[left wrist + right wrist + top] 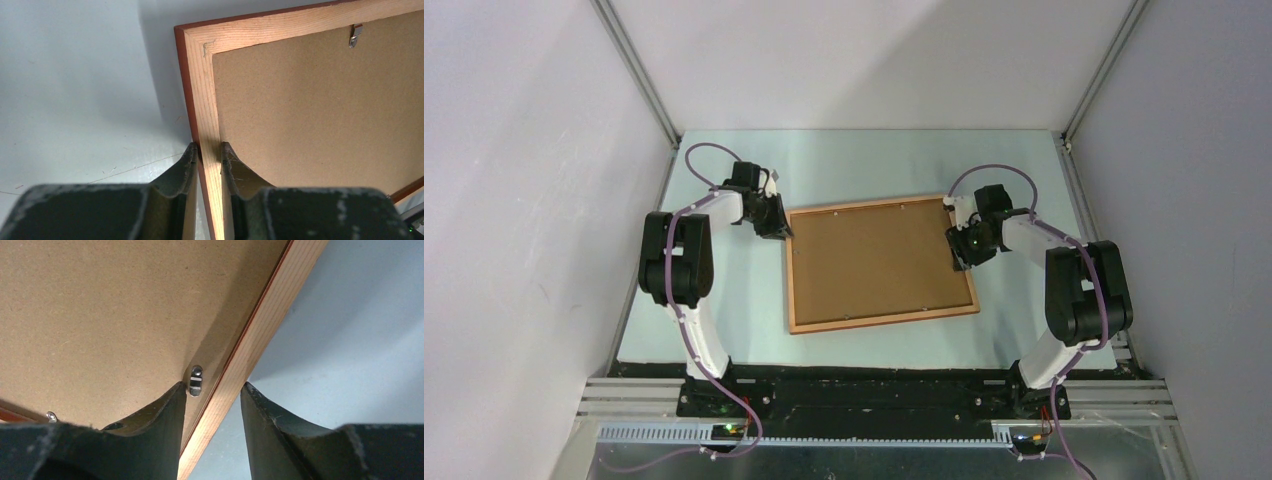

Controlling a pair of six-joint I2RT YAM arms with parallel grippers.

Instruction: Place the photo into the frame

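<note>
Pale blue-grey table (724, 180) between white walls (524, 200), seen from above: the frame (884, 318) sits back-up between my two arms. Its brown backing board (874, 262) covers it, so the photo is not visible anywhere. My left gripper (776, 222) is at its left rail and my right gripper (959, 250) at its right rail. Left wrist view: my fingers (182, 170) pinch the pale wooden rail, and a metal clip (355, 36) sits far ahead to the right. Right wrist view: my jaws are spread astride the opposite rail, the outer finger (270, 430) against the wood, the inner one just beside a second clip (196, 381). I judge that closing here could snag that clip. With only one side held, the frame could twist and slip.
</note>
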